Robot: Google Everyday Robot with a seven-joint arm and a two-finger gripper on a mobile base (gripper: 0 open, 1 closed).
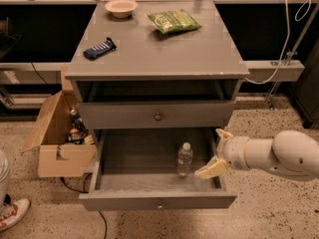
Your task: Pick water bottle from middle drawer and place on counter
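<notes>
The water bottle point(184, 160) stands upright in the right part of the open middle drawer point(124, 158), clear with a white cap. My gripper point(217, 151) comes in from the right on a white arm and sits just right of the bottle, above the drawer's right side, apart from the bottle. Its cream fingers point(211, 169) are spread and hold nothing. The counter point(159, 54) is the grey top of the cabinet above.
On the counter lie a tan bowl point(121, 7), a green snack bag point(173, 20) and a dark blue bar point(99, 48). A shut drawer with a brass knob point(158, 116) is above the open one. An open cardboard box point(60, 138) stands left of the cabinet.
</notes>
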